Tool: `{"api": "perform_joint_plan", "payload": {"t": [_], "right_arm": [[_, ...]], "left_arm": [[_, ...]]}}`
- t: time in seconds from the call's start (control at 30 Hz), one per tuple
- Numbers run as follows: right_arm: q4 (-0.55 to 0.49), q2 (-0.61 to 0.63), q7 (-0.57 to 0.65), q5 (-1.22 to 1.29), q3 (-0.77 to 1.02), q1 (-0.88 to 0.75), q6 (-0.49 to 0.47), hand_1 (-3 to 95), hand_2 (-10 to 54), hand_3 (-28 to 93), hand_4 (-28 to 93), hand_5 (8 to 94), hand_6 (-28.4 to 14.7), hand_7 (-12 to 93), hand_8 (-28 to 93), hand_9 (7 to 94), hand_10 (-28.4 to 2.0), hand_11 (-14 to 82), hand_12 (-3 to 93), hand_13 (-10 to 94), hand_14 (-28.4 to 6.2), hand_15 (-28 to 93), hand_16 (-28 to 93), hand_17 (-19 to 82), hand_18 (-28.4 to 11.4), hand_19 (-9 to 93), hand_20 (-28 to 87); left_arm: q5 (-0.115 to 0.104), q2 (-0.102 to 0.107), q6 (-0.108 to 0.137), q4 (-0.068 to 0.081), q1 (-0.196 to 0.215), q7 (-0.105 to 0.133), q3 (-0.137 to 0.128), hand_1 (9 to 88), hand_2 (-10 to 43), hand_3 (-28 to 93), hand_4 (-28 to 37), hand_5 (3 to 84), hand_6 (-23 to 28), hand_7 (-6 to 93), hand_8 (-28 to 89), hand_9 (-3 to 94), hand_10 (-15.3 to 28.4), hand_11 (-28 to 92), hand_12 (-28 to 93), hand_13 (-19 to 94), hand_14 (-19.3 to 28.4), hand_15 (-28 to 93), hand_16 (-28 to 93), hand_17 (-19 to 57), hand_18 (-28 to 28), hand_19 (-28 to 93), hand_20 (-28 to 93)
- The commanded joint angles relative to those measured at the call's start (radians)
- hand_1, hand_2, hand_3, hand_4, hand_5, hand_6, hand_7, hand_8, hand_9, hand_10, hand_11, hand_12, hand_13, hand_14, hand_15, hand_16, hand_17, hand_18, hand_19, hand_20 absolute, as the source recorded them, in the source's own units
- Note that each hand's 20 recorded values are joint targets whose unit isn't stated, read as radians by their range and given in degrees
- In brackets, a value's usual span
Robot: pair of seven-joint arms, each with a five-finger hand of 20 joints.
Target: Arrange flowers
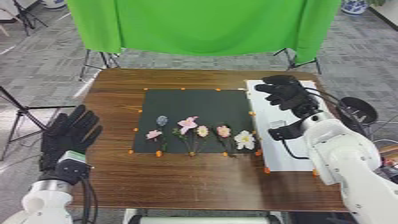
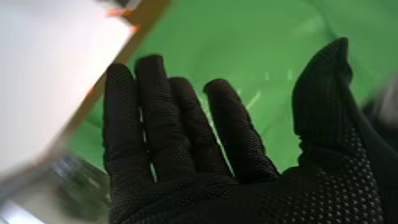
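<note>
Several flowers (image 1: 187, 124) lie on the dark mat (image 1: 182, 102); the right hand (image 1: 290, 93), over the white sheet (image 1: 286, 164), and left hand (image 1: 67, 137) are both released.

Flowers (image 1: 187, 123) are lying across the dark mat (image 1: 187, 102) toward 6 o'clock. The right hand (image 1: 282, 92) is occupying 2 o'clock; the left hand (image 1: 67, 137) is hanging at 9 o'clock, fingers straight.

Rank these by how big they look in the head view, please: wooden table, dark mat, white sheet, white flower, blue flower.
1. wooden table
2. dark mat and white sheet, unranked: they look close, and the right arm covers part of the sheet
3. white flower
4. blue flower
</note>
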Motion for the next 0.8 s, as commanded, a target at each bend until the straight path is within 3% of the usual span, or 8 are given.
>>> {"api": "perform_joint_plan", "payload": {"t": [0.03, 0.1, 0.13, 0.17, 0.2, 0.3, 0.5, 0.8], "right_arm": [[0.034, -0.091, -0.152, 0.402, 0.099, -0.063, 0.045, 18.7, 7.6, 80, -25, 38.9, -6.6, 16, -11, 39.5, -19.3, 10.7, 15.3, 37, -17.2, 28, 14, 20, -18.7, 47, 14], [0.038, -0.091, -0.181, 0.440, 0.109, -0.077, 0.054, 17.9, 7.8, 80, -25, 38.8, -5.9, 16, -11, 39.5, -18.8, 9.7, 15.2, 37, -17.0, 26, 15, 19, -18.5, 44, 15], [0.040, -0.093, -0.192, 0.450, 0.111, -0.081, 0.060, 17.3, 7.9, 80, -25, 38.7, -5.7, 16, -11, 39.5, -18.6, 9.3, 15.2, 37, -16.7, 25, 15, 19, -18.4, 43, 15], [0.045, -0.095, -0.203, 0.463, 0.108, -0.082, 0.067, 16.6, 7.9, 80, -25, 38.8, -5.7, 16, -11, 39.2, -18.2, 8.8, 15.1, 37, -16.7, 23, 16, 19, -18.4, 41, 15], [0.048, -0.096, -0.210, 0.473, 0.104, -0.082, 0.068, 15.4, 7.8, 80, -25, 38.6, -5.4, 15, -11, 38.7, -17.9, 7.9, 14.8, 36, -16.5, 21, 16, 19, -18.2, 39, 15], [0.048, -0.100, -0.194, 0.469, 0.096, -0.081, 0.080, 14.2, 7.5, 80, -25, 37.9, -4.8, 15, -11, 37.1, -17.5, 6.2, 14.3, 34, -16.6, 18, 18, 18, -18.1, 35, 17], [0.045, -0.097, -0.192, 0.474, 0.091, -0.077, 0.105, 14.2, 7.4, 80, -25, 37.6, -5.1, 15, -11, 35.9, -17.9, 6.0, 14.6, 34, -16.7, 17, 19, 18, -18.2, 35, 18], [0.038, -0.095, -0.191, 0.484, 0.119, -0.082, 0.083, 14.7, 6.9, 81, -24, 39.1, -5.4, 16, -11, 36.8, -18.2, 6.8, 14.8, 34, -16.8, 18, 20, 18, -18.2, 35, 19]], "left_arm": [[0.059, 0.030, -0.030, 0.025, -0.017, -0.027, -0.046, 28.1, 14.6, 71, -28.3, 39.6, 8.6, 8.4, -9, 31.5, 13.8, 13, 6, 14, 8.1, 20, -13, -4.3, 7.0, 31, 3], [0.091, 0.015, -0.074, 0.037, -0.018, -0.083, -0.075, 27.6, 14.5, 71, -28.3, 38.1, 8.1, 7.8, -9, 29.3, 13.4, 12, 6, 12, 7.1, 18, -14, -4.4, 5.9, 28, 2], [0.108, -0.001, -0.123, 0.046, -0.015, -0.135, -0.102, 27.3, 14.4, 70, -28.3, 37.4, 7.8, 7.5, -9, 28.4, 13.1, 12, 6, 11, 6.7, 18, -14, -4.6, 5.6, 28, 2], [0.102, -0.009, -0.153, 0.056, -0.015, -0.162, -0.117, 26.8, 14.5, 69, -28.3, 35.4, 7.5, 6.9, -9, 27.2, 12.8, 11, 6, 10, 6.2, 17, -15, -4.8, 5.4, 27, 2], [0.089, -0.005, -0.154, 0.063, -0.018, -0.152, -0.114, 25.8, 14.7, 68, -28.3, 33.1, 7.0, 6.5, -8, 26.1, 12.5, 10, 6, 9, 5.8, 16, -15, -5.2, 5.3, 27, 2], [0.098, -0.009, -0.135, 0.056, -0.012, -0.126, -0.116, 24.9, 15.2, 67, -28.3, 31.4, 7.0, 5.7, -8, 24.6, 12.6, 9, 5, 8, 5.7, 15, -15, -5.8, 5.3, 26, 2], [0.077, -0.001, -0.110, 0.053, -0.006, -0.079, -0.114, 24.4, 15.2, 67, -28.3, 31.4, 7.1, 5.5, -8, 24.5, 12.4, 8, 6, 8, 5.6, 15, -15, -6.0, 5.5, 25, 3], [0.067, -0.001, -0.100, 0.045, -0.002, -0.055, -0.118, 24.7, 14.9, 68, -28.3, 32.3, 7.4, 5.9, -8, 24.8, 12.6, 8, 7, 8, 6.2, 14, -14, -6.0, 5.6, 24, 3]]}}
